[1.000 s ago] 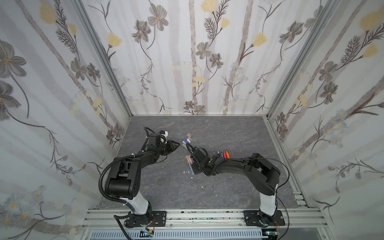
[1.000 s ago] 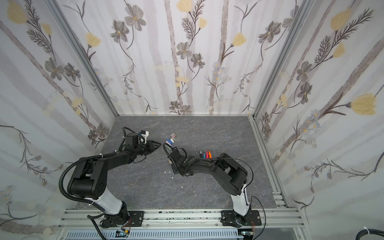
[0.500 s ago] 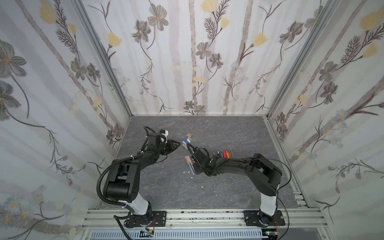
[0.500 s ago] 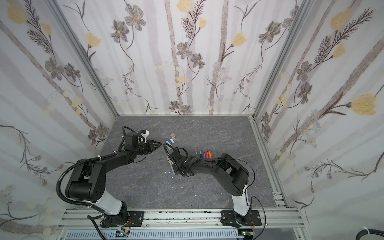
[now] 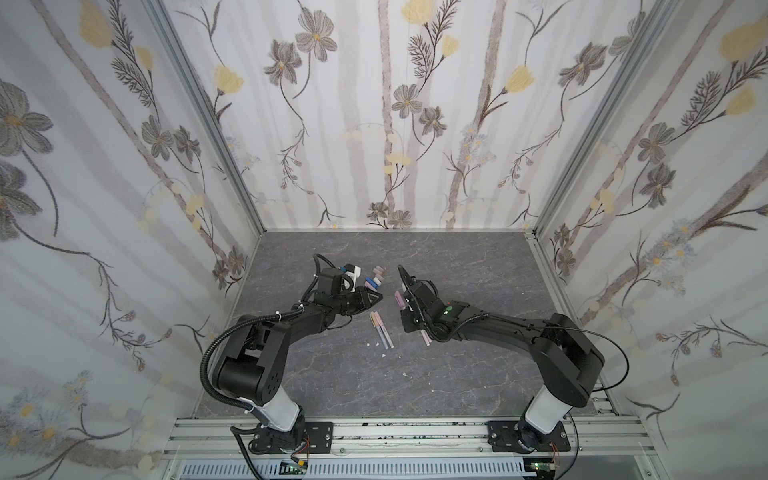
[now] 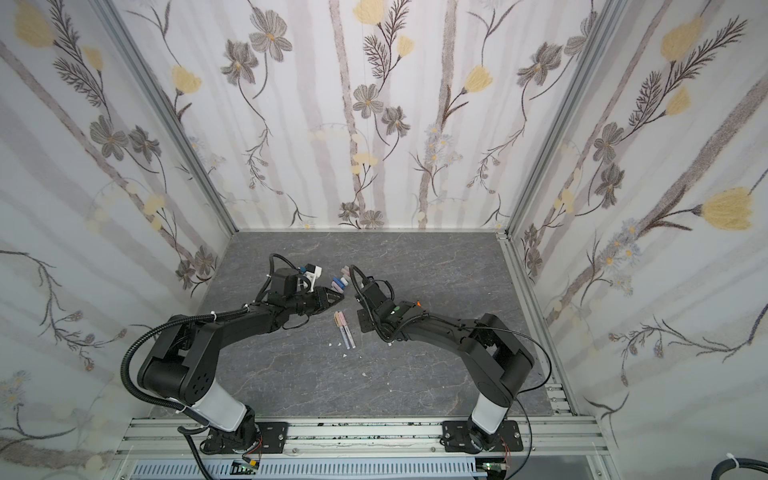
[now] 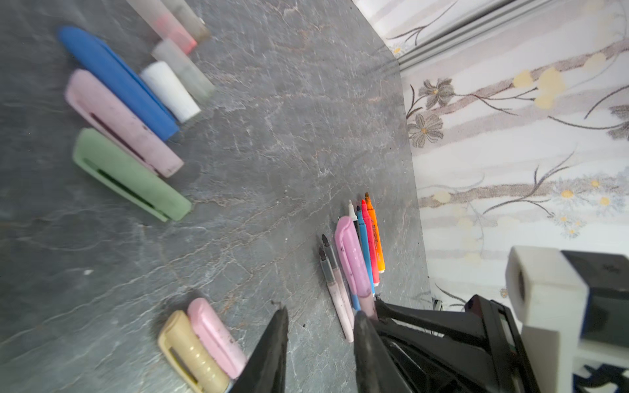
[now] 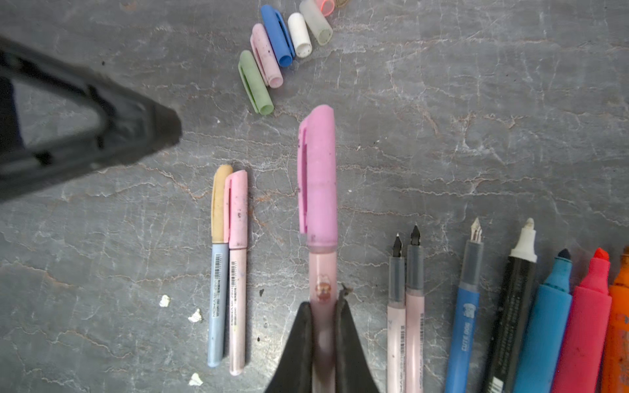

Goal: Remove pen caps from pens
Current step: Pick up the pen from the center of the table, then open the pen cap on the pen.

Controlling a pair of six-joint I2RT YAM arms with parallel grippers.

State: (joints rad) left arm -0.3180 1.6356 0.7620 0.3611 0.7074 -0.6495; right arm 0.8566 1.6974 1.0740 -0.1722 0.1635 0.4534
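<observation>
A: First entry, left side?
B: Left gripper (image 7: 320,320): fingers parted, nothing between them, hanging over the table (image 8: 442,119) just short of the pink cap.

A: Next along?
B: Loose caps (image 8: 277,37): a row lying off their pens, beyond that gripper. Capped pair (image 8: 236,211): two pens side by side, touching, both caps on.

A: The piece in hand?
B: Pink pen (image 8: 321,268): the right gripper (image 8: 323,316) clamps its barrel just behind the pink cap (image 8: 318,177). The cap is seated and points toward the loose caps.

A: Handling note?
B: Judgement only: the left fingers should close across the cap's middle, clear of the clip. They should then draw straight along the barrel while the right holds firm. A skewed pull could bend the pen or slip the grip.

A: Far right?
B: Bare pens (image 8: 464,306): a row with tips exposed, beside the held one.

A: Not legible?
B: In both top views the right arm covers the bare pens. The pink pen's tail runs out of the right wrist view behind the fingers. The caps row is cut off at the frame edge, so no count. Whether the pink cap is loosened: cannot tell.
</observation>
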